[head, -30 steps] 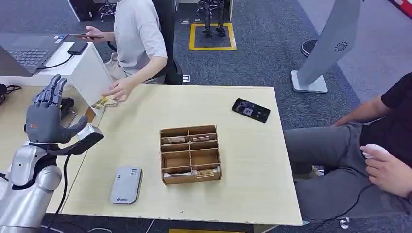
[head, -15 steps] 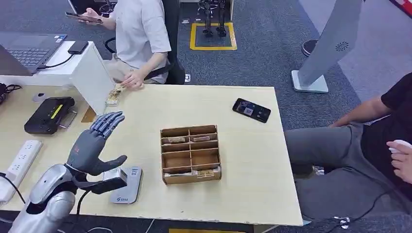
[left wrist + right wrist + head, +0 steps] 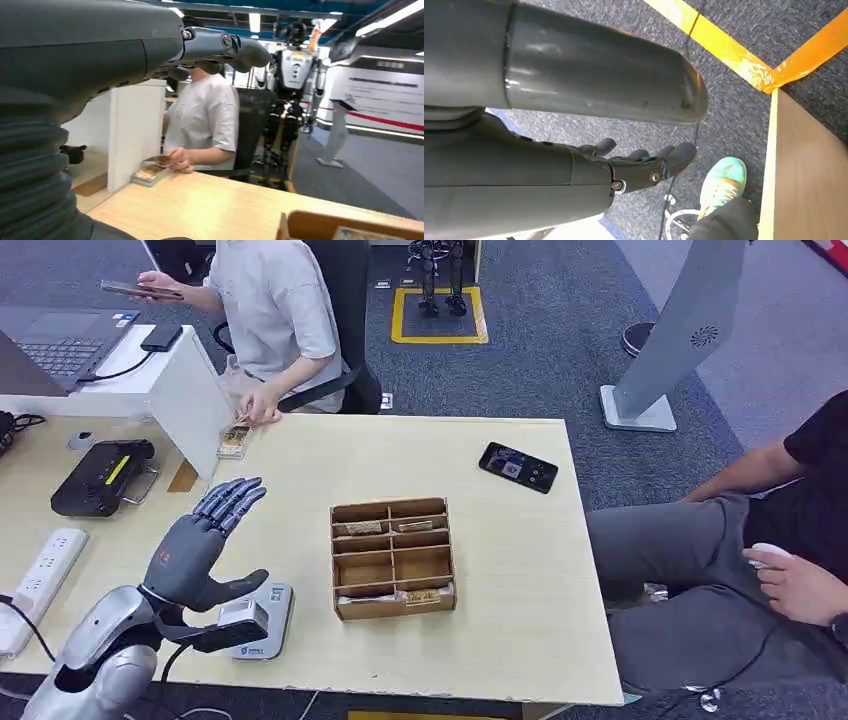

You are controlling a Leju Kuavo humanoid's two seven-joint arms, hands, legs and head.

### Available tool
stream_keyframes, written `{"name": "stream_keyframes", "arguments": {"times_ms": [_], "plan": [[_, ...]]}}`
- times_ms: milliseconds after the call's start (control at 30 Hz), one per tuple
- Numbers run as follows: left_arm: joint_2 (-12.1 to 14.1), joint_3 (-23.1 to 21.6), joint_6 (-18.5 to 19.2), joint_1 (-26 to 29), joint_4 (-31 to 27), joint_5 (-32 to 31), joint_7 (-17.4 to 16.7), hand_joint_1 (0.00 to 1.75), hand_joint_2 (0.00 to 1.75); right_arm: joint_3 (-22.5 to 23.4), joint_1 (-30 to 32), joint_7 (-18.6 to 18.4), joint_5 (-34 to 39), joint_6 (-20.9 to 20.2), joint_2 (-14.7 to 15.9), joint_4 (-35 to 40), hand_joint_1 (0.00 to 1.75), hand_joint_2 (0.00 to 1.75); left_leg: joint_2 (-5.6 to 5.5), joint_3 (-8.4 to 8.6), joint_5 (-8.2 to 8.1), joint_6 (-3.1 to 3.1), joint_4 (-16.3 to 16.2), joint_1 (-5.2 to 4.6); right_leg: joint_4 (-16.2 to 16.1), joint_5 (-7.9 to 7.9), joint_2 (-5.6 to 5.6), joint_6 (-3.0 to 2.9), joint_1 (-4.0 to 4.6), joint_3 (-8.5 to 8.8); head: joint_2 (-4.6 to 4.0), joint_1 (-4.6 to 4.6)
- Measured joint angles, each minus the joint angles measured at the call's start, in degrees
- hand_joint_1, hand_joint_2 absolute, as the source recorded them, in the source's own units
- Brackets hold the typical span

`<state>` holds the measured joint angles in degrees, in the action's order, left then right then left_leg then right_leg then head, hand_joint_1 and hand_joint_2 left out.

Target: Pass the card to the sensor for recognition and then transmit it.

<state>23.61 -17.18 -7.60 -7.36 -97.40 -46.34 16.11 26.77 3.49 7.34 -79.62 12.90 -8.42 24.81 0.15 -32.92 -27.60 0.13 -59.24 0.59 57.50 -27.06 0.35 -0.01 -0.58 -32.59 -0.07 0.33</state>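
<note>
My left hand (image 3: 205, 548) hovers open over the near left part of the table (image 3: 500, 570), fingers spread and pointing away, with nothing in it. Just beside its wrist lies the grey sensor pad (image 3: 268, 618), partly covered by my wrist. In the left wrist view its fingers (image 3: 225, 47) reach toward a small stack of cards (image 3: 147, 174) at the table's far edge, where a person's hand (image 3: 262, 412) rests by that card stack (image 3: 232, 443). My right hand (image 3: 644, 162) hangs beside the table over the carpet, fingers loosely extended and holding nothing.
A wooden compartment box (image 3: 392, 558) with cards in some slots stands mid-table. A black phone (image 3: 516, 466) lies far right. A black reader (image 3: 102, 475), a power strip (image 3: 40, 565) and a white partition (image 3: 190, 400) are on the left. A second person (image 3: 790, 530) sits at right.
My left hand came down from a raised spot at the far left and moved right, over the table beside the sensor pad. The person's hand drew back along the card stack.
</note>
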Motion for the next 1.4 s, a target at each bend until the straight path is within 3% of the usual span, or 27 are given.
{"name": "stream_keyframes", "arguments": {"times_ms": [300,400,567,733,1033,1400], "plan": [[2.28,-10.65,-0.16,5.03,-6.69,-1.31,-0.16,0.00,1.75,-2.54,3.39,-2.43,4.35,-4.44,-1.14,7.54,0.00,0.00,0.00,-0.03,-0.06,0.00,0.00,-0.03,-0.01,-0.06,0.01,0.07,-0.01,-0.01,0.00,0.00],[3.08,-13.40,-1.18,7.14,-7.76,-4.55,-3.01,0.00,1.75,-3.12,4.20,-3.56,5.42,-4.96,-1.51,9.68,0.00,0.00,0.00,-0.03,-0.06,0.00,0.01,-0.03,-0.01,-0.06,0.01,0.06,-0.01,-0.02,0.00,0.00],[-0.77,-17.31,-5.71,9.44,-4.96,-13.88,-10.13,0.00,1.75,-4.31,4.82,-6.14,6.67,-4.76,-3.24,12.59,0.00,0.00,-0.03,-0.04,-0.05,0.00,0.01,-0.01,-0.01,-0.06,-0.01,0.07,-0.01,-0.01,0.00,0.04],[-2.34,-19.16,-5.23,11.73,-3.74,-6.36,-6.87,0.00,1.75,-5.62,5.85,-7.39,8.46,-4.96,-3.67,14.36,0.00,0.00,-0.07,-0.04,-0.05,0.00,0.00,-0.02,-0.01,-0.06,-0.02,0.07,-0.01,-0.01,0.00,0.02],[-3.80,-20.52,-3.72,11.98,-3.23,-9.54,-7.80,0.00,1.75,-7.25,6.13,-8.39,9.62,-7.04,-3.69,16.43,0.00,0.00,-0.08,-0.04,-0.05,0.00,0.00,-0.02,-0.01,-0.06,-0.03,0.07,-0.01,-0.01,0.00,0.02],[-9.93,-24.02,-5.73,8.16,2.87,-17.07,-16.99,0.00,1.75,-13.42,3.94,-11.74,16.85,-6.91,-3.65,16.52,0.00,0.00,-0.09,-0.04,-0.03,0.03,-0.01,-0.03,-0.01,-0.03,-0.05,0.08,-0.01,0.00,0.00,0.02]]}}
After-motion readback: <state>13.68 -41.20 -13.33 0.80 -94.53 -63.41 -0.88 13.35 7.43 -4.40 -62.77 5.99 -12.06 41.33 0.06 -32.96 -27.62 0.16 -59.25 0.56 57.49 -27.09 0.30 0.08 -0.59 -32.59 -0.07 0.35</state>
